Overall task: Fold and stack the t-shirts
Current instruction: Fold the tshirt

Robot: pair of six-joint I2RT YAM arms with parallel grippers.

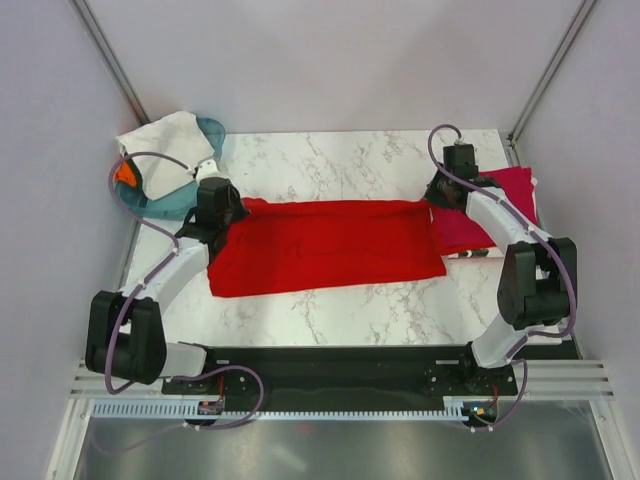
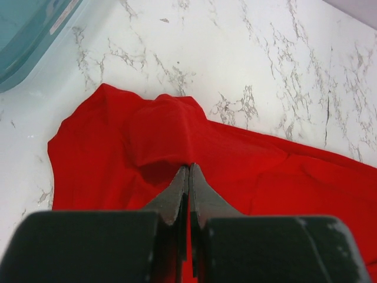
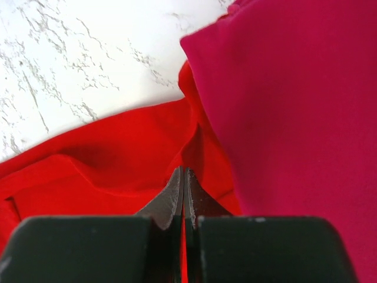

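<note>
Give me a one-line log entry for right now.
left pincer shut on red shirt | right pincer shut on red shirt | pink shirt at right | white shirt on basket

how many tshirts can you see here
3. A red shirt spread across the middle, a crimson shirt at the right edge, and a white shirt on the teal basket at the far left. More may be hidden beneath it.

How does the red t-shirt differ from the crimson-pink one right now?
Colour: the red t-shirt is bright, the crimson-pink t-shirt darker. Pose: red is stretched wide across the table; crimson-pink is a compact block at its right edge. State: the left pincer and right pincer are shut on red's two ends; crimson-pink is unheld. Both are plain cloth.
</note>
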